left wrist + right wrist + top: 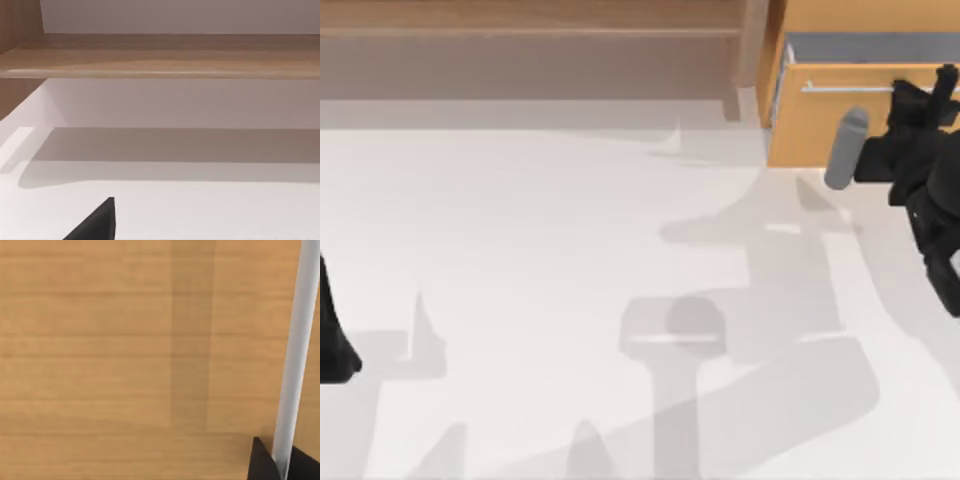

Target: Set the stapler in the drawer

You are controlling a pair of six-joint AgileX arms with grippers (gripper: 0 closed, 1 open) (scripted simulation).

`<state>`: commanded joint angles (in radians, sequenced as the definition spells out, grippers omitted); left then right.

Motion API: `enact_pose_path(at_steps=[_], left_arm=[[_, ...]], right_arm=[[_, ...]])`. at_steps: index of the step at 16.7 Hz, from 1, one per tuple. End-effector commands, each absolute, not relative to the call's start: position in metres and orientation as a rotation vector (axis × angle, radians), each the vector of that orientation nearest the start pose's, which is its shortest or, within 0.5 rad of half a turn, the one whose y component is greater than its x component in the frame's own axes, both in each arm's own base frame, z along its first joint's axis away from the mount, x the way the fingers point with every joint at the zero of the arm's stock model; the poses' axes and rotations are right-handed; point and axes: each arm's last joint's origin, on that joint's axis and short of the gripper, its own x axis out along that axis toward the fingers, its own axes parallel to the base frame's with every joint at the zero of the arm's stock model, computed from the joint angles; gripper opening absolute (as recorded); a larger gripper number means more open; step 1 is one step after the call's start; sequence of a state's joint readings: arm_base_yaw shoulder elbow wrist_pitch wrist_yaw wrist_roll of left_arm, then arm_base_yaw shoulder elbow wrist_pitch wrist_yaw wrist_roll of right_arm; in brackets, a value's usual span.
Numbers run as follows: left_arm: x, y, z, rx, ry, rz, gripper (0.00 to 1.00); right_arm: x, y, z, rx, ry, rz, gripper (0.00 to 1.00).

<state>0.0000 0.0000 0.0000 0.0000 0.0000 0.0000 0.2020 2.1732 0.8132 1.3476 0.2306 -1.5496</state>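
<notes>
Two AgileX arms stood at a pale table (570,250), with a long brown shelf (520,40) running along its far edge. The left arm (332,340) was parked at the table's left edge.

At the far right, the orange-brown drawer (820,130) sat just right of the shelf's end, and a grey strip behind its front suggested it stood a little way out. The right gripper (918,100) was at the drawer front, at the right end of the thin silver handle (845,88). In the right wrist view the bar ran between the two dark fingertips (260,465), one on either side and touching it, so the fingers appeared clamped on the handle rather than spread.

The drawer looked stiff and boxy, likely to slide straight toward the near side and to bind if dragged askew. Its handle was the only sensible hold: a slim, smooth metal bar that could slip through the pads unless gripped squarely. A grip this near the bar's right end may twist the front, so a steady pull seemed wise.

Where the stapler lay could not be told. By its kind it should be light, rigid and glossy on top, best pinched across its narrow sides near the middle.
</notes>
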Motion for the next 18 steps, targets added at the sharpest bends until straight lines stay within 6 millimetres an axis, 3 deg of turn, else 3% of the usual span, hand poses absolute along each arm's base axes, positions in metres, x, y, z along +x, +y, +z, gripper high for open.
enact_pose_path(at_steps=[3, 9, 14, 18], left_arm=[[0.106, -0.001, 0.16, 0.0, 0.0, 0.0, 1.0], [0.106, -0.001, 0.16, 0.0, 0.0, 0.0, 1.0], [0.106, -0.001, 0.16, 0.0, 0.0, 0.0, 1.0], [0.106, -0.001, 0.16, 0.0, 0.0, 0.0, 1.0]], right_arm=[[0.385, 0.069, 0.082, -1.572, 0.044, 0.006, 0.0], [0.435, 0.072, 0.089, -1.568, 0.009, -0.002, 0.0], [0.439, 0.072, 0.088, -1.565, 0.01, 0.004, 0.0], [0.439, 0.072, 0.088, -1.565, 0.01, 0.004, 0.3]])
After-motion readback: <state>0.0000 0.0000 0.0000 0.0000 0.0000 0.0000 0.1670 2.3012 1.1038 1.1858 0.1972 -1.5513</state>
